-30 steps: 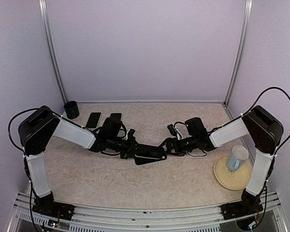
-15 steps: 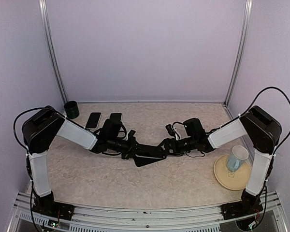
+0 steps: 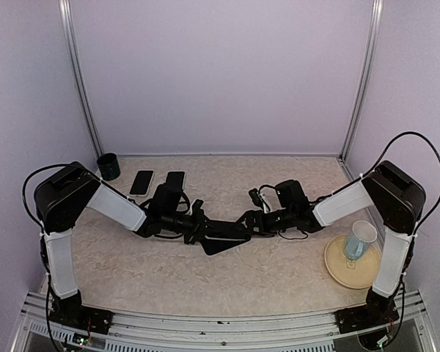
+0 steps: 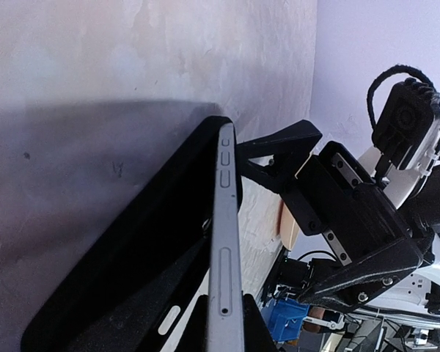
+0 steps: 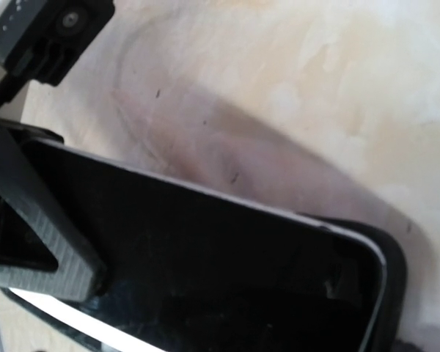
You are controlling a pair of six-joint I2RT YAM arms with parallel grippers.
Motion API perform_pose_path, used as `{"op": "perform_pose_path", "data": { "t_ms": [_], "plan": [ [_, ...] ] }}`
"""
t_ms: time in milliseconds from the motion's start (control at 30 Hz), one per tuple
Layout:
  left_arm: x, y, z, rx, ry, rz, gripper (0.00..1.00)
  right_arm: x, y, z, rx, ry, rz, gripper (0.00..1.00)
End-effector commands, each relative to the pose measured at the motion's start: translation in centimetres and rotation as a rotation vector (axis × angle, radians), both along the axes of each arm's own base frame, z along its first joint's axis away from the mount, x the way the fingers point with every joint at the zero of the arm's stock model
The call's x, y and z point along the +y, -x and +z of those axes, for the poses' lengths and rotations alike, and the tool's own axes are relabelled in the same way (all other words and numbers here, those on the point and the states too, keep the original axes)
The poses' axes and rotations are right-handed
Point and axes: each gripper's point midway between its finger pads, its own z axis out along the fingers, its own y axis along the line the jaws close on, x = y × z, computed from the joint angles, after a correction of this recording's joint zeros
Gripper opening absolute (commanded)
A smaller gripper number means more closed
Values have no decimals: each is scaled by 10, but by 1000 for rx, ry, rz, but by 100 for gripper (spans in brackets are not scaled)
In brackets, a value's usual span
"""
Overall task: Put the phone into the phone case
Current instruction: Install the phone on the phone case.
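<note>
I judge the seating step is in hand: the left tool [image 3: 199, 228] grips the phone [image 4: 226, 257], partly inside the phone case [image 4: 143, 246], and the released right tool [image 3: 252, 221] beside this case should next press it in.

Both arms stretch low to the middle of the table [image 3: 205, 290]: left gripper [image 3: 204, 232] in from nine o'clock, right gripper [image 3: 249, 223] from three, meeting at a dark phone [image 3: 227, 235]. Black handset [image 3: 141, 182] and second handset [image 3: 176, 176] at eleven, dark cup [image 3: 108, 166] at ten, mug [image 3: 361, 240] on plate [image 3: 341, 268] at four.
</note>
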Motion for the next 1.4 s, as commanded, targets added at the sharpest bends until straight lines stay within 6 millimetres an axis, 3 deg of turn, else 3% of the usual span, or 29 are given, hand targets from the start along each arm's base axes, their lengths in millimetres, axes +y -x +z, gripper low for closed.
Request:
{"op": "perform_pose_path", "data": {
  "t_ms": [0,467,733,933,1167,1367],
  "plan": [
    [14,-4,-18,25,-45,112,0,19,32,-6,83,-5,92,100],
    [34,7,-47,93,-106,227,0,36,56,1,87,3,130,100],
    [45,4,-47,89,-113,285,0,39,65,5,84,23,135,100],
    [30,5,-38,65,-44,223,0,50,71,11,64,14,171,100],
    [23,15,-51,83,-46,166,0,62,78,17,53,-17,219,100],
    [10,19,-50,71,4,90,0,71,83,19,31,-18,263,100]
  ]
}}
